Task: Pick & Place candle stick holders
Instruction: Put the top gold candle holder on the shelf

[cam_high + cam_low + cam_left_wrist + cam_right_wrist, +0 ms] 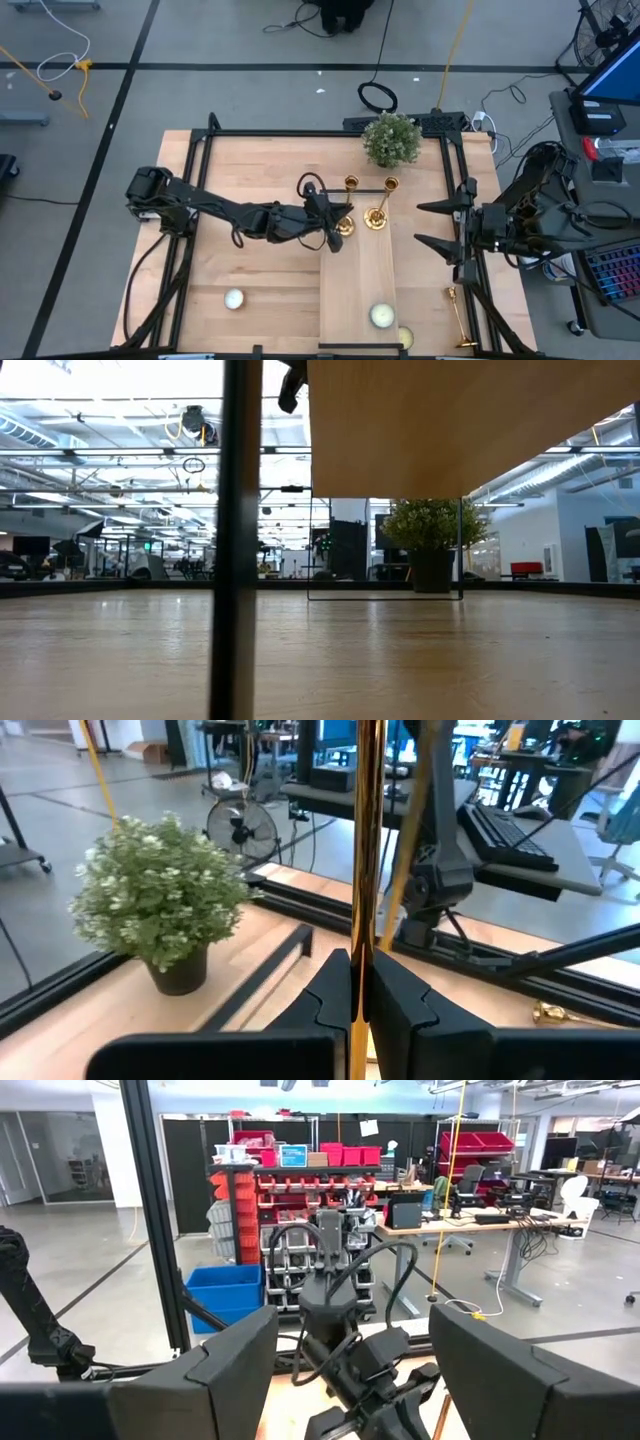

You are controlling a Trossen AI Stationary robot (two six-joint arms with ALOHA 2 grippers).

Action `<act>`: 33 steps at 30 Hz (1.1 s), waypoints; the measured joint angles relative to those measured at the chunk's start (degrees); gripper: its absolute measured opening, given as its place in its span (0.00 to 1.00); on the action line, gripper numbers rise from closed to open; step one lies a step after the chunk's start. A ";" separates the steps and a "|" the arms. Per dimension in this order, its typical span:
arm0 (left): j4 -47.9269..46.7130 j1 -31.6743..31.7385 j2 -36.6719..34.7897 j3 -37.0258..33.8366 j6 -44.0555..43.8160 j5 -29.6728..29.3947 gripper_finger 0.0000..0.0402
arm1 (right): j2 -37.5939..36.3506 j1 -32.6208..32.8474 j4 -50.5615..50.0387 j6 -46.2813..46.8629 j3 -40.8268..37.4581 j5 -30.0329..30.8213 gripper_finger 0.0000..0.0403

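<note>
One gold candle stick holder (pixel 347 205) stands upright at the left edge of a raised wooden board (pixel 358 270), and my left gripper (pixel 337 214) is shut on its stem (pixel 364 870). A second holder (pixel 381 205) stands on the board's far end. A third (pixel 460 318) lies on its side on the table at the near right. My right gripper (pixel 440 225) hangs open by the table's right edge, with nothing between its fingers (pixel 230 1370). My left gripper pinches the thin stem (pixel 362 945) between its two fingers, low on the stem. The fingers come in level from the table's left and lie across the stem. The holder stays upright. Whether its base (pixel 343 227) rests on the board, I cannot tell.
A potted plant (pixel 390 138) stands at the far edge behind the board. Round pale candles sit on the table at the near left (pixel 234 298), on the board's near end (pixel 381 316) and beside it (pixel 404 337). A black frame (pixel 205 170) rings the table.
</note>
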 joint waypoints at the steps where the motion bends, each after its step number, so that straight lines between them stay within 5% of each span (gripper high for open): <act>1: 0.02 -0.05 0.07 0.00 0.30 -0.28 0.04 | 0.00 0.00 0.00 0.09 0.00 -0.02 0.64; 33: -4.45 0.19 -0.33 0.00 -0.14 -2.70 0.04 | 0.00 0.00 0.02 0.55 0.00 -0.26 0.64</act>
